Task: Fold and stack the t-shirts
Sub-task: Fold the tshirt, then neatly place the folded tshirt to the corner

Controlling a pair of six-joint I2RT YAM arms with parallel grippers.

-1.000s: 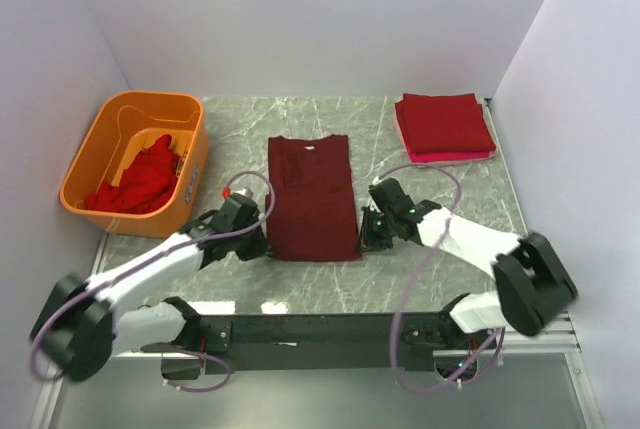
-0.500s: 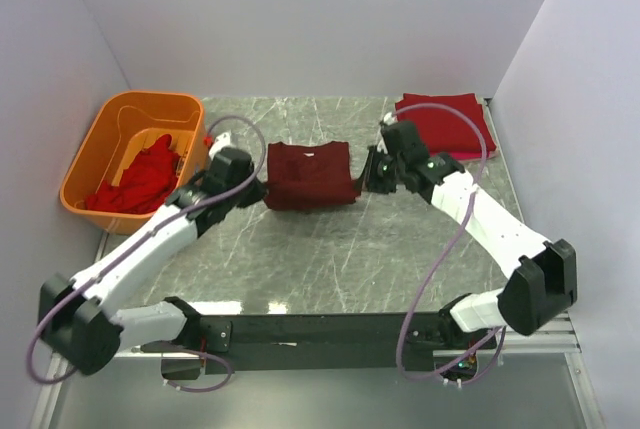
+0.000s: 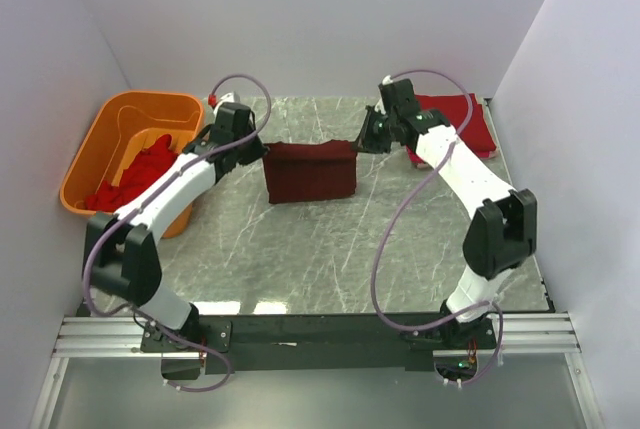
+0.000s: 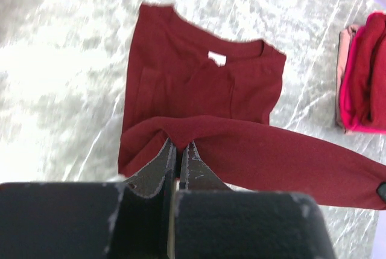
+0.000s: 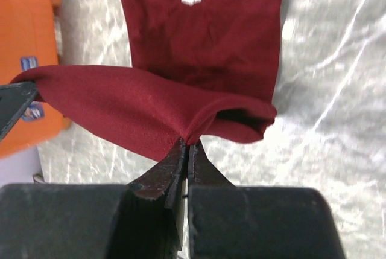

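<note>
A dark maroon t-shirt [image 3: 309, 171] lies in the middle of the table, its near half lifted and doubled back over the collar half. My left gripper [image 3: 262, 149] is shut on the left corner of the raised hem. In the left wrist view the left gripper [image 4: 180, 146] pinches that fold above the t-shirt [image 4: 205, 84]. My right gripper [image 3: 362, 141] is shut on the right corner; its wrist view shows the right gripper [image 5: 187, 143] biting the cloth over the collar part [image 5: 205, 41]. The hem hangs taut between both grippers.
A stack of folded red t-shirts [image 3: 455, 124] sits at the back right, right behind the right arm. An orange tub [image 3: 120, 149] at the left holds crumpled red shirts [image 3: 135, 179]. The marble tabletop [image 3: 330, 249] meets white walls on three sides.
Both grippers carried the shirt's near hem from the table's front toward the back. The shirt went from lying flat at full length to being doubled over itself.
</note>
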